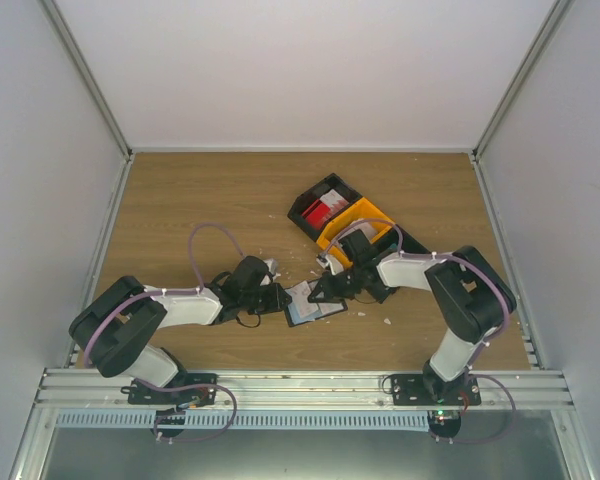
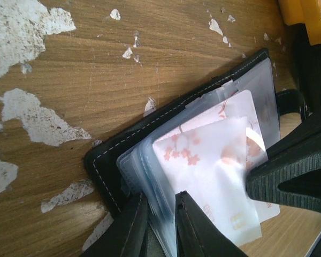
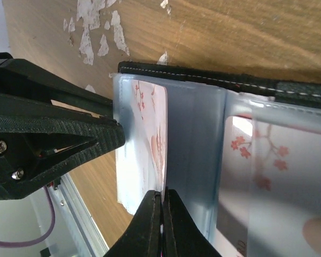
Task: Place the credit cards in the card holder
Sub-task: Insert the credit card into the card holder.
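Note:
The card holder (image 1: 308, 305), a black wallet (image 2: 104, 160) with clear inner sleeves, lies open on the wood between both arms. My left gripper (image 2: 160, 225) is partly open around its stack of sleeves and shows in the top view (image 1: 278, 298). My right gripper (image 3: 163, 211) is shut on the edge of a whitish credit card (image 3: 150, 139) with pink blossoms, whose far end lies in a sleeve by the black wallet edge (image 3: 203, 75). That card shows in the left wrist view (image 2: 208, 176). A second blossom card (image 3: 267, 160) sits in another sleeve. The right gripper (image 1: 320, 290) is at the wallet's right side.
A black bin (image 1: 302, 205) holding red-and-white cards (image 1: 325, 210) and a yellow bin (image 1: 358, 222) stand behind the right gripper. White crumbs and worn patches (image 2: 27, 27) mark the wood. The two grippers' fingers (image 2: 289, 182) are close together over the wallet.

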